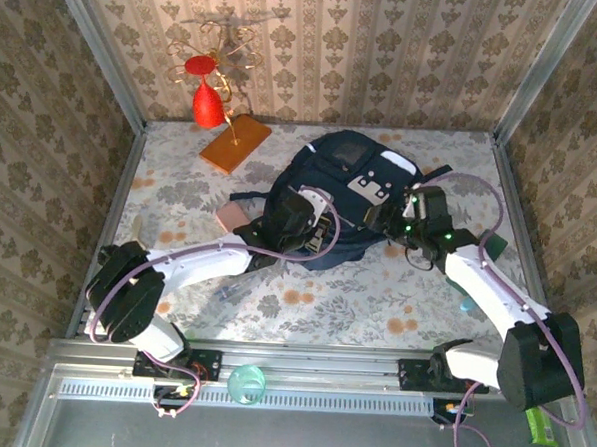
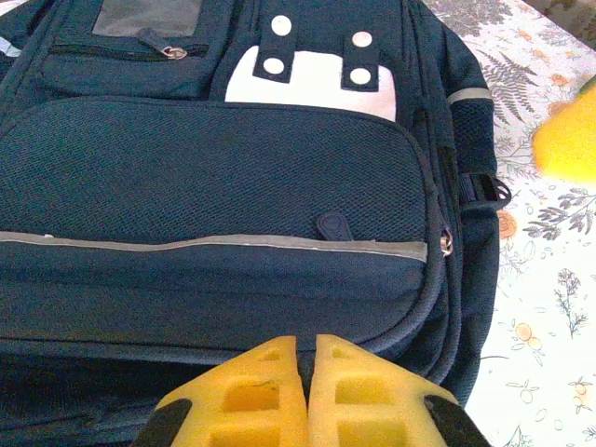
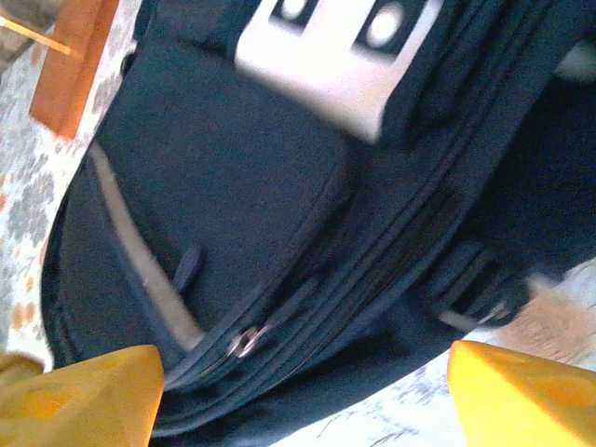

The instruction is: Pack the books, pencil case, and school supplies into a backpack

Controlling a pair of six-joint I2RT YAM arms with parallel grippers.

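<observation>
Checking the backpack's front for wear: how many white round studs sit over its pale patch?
4 white round studs on the navy-blue fabric backpack: upper-left, lower-left, upper-right, lower-right. None looks hidden.

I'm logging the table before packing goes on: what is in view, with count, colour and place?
backpack: one, navy with white patch, mid table
pencil case: one, pink, left of the backpack
slab: one, orange, far left of table
wire stand: one, gold with red pieces, rising from the slab
teal piece: one, small, beside the right arm
cup: one, teal, near rail between the bases
green item: one, near right corner
table: one, floral top
left gripper: yellow, shut, at the backpack's near edge
right gripper: yellow, open, over the backpack
</observation>
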